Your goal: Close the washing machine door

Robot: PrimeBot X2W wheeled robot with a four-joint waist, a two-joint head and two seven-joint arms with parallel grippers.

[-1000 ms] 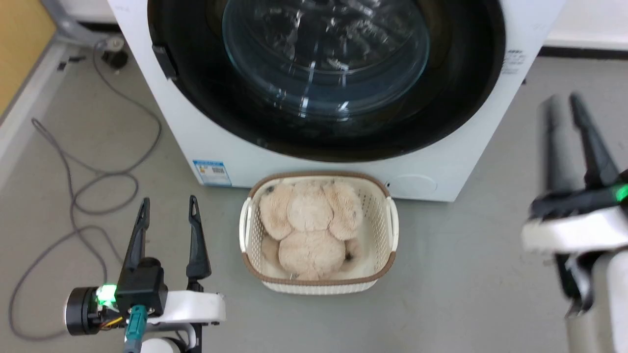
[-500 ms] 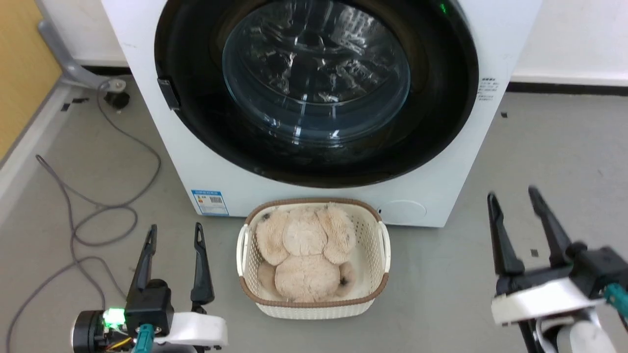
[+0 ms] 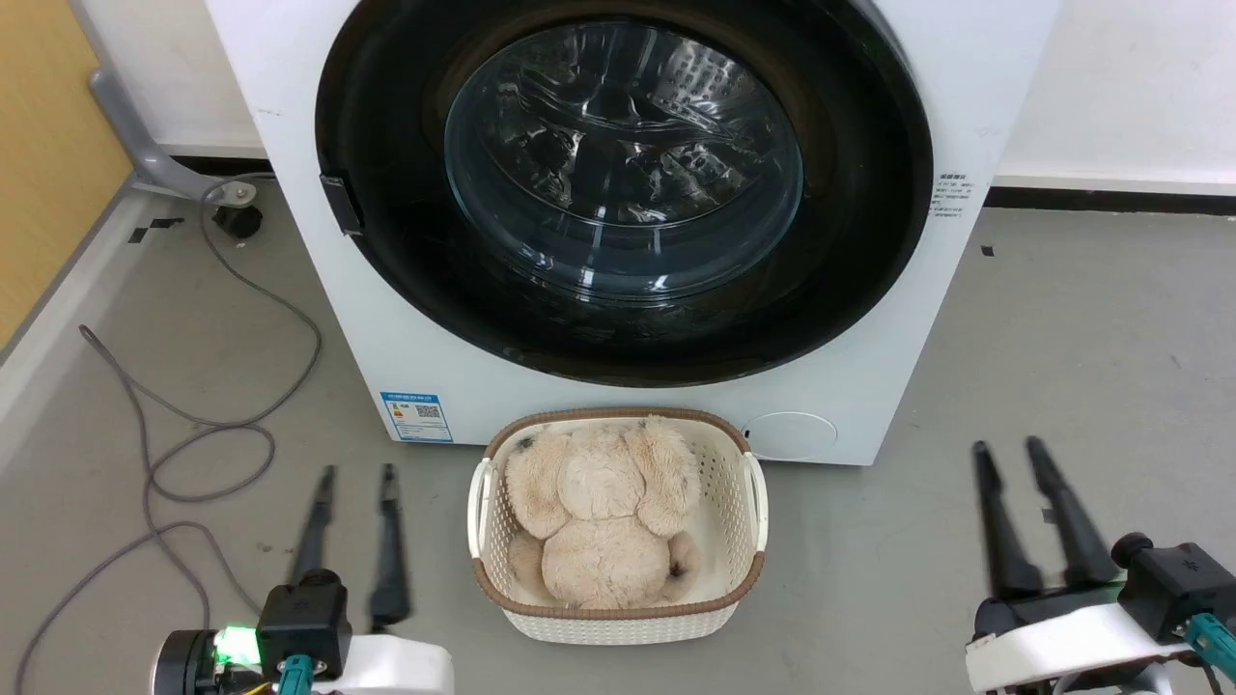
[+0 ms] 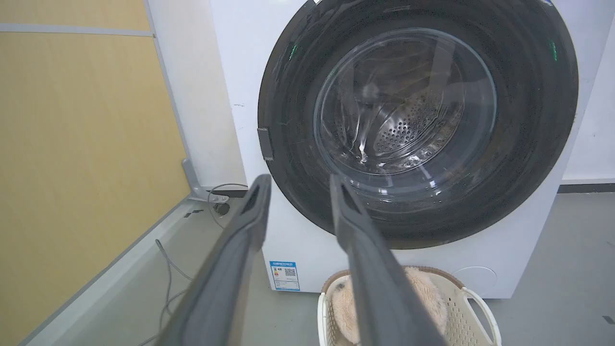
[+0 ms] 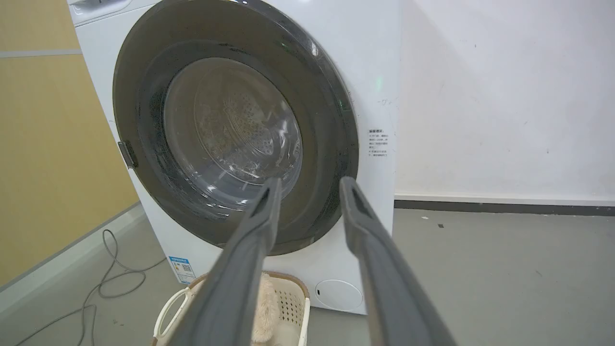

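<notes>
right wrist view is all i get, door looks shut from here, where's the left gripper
Observer: In the head view the left gripper is low on the left, fingers apart, over bare floor beside the basket.
Operator: what's in it
Observer: A beige plush toy, lying inside the rim.
Operator: and the other one, touching anything
Observer: No. The right gripper is open over the floor, right of the washing machine and apart from the washing machine door.
</notes>
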